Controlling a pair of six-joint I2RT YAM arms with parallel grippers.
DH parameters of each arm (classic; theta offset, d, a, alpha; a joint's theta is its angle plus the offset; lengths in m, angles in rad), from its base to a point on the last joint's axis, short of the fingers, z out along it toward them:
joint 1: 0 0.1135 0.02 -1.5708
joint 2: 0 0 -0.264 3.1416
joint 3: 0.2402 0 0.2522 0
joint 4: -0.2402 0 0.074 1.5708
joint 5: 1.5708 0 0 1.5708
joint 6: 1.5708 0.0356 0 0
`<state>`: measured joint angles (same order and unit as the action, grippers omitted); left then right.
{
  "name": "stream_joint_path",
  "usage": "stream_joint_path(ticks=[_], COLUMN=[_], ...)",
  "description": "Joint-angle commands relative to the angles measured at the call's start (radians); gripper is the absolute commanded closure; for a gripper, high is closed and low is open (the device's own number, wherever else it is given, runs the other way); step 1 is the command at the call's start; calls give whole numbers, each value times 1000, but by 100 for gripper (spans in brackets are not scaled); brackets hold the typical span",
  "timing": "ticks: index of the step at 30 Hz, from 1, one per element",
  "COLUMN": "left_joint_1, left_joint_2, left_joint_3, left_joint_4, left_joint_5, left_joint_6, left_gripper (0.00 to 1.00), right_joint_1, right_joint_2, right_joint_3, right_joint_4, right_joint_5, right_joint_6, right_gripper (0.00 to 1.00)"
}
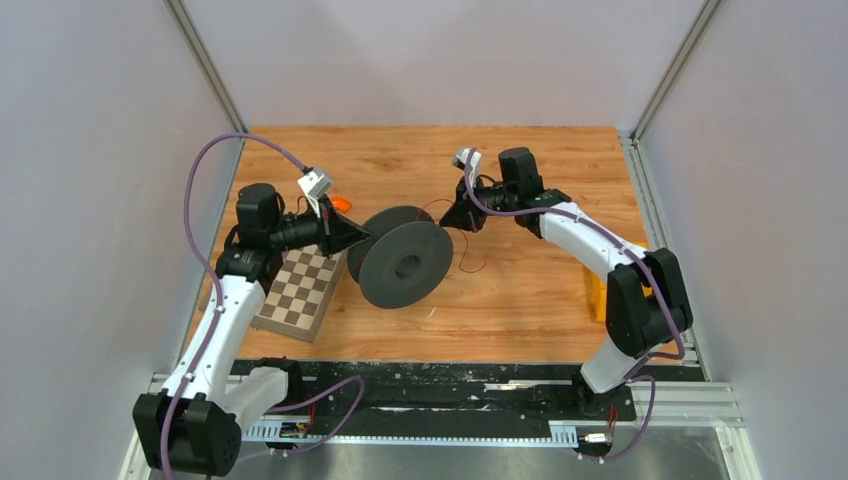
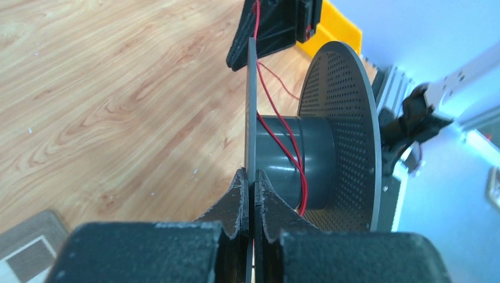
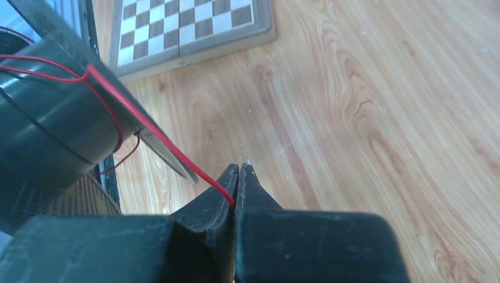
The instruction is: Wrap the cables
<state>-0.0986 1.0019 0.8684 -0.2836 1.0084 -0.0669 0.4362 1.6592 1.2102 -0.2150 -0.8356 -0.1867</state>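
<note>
A dark grey spool (image 1: 405, 262) hangs in the air over mid-table. My left gripper (image 1: 352, 238) is shut on the rim of the spool's flange (image 2: 251, 106), which sits between its fingers (image 2: 240, 194). A thin red cable (image 2: 283, 144) crosses the spool's core (image 2: 295, 159) in a couple of turns. My right gripper (image 1: 462, 216) hovers just right of the spool, shut on the cable (image 3: 159, 132), which runs taut from the core (image 3: 53, 127) into its jaws. A loose loop of cable (image 1: 470, 258) trails on the table beside the spool.
A folded chessboard (image 1: 298, 290) lies left of the spool under my left arm. A small orange object (image 1: 341, 203) sits behind the left gripper. A yellow block (image 1: 597, 295) stands by the right arm's base. Grey walls enclose the table.
</note>
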Motion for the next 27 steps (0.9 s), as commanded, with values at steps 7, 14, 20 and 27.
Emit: stream_joint_path(ticks=[7,14,20,27], left_joint_1=[6,6,5,6], left_joint_2=[-135,-190,-229,-242], left_joint_3=[-43,-63,-79,-73], left_joint_4=[410,432,439,413], left_joint_5=[-173,-326,-384,-422], left_joint_6=[-511,-664,-721,-751], left_gripper=[100,100,100,100], right_joint_1=[6,6,9,-9], right_joint_2=[-108,-158,-199,-293], right_joint_3=[-92,-158,-252,-339], right_joint_4=[220,260,328,421], right_joint_5=[104,132,156,424], right_joint_6=[284,316,313,497], right_gripper=[86,78,68,54])
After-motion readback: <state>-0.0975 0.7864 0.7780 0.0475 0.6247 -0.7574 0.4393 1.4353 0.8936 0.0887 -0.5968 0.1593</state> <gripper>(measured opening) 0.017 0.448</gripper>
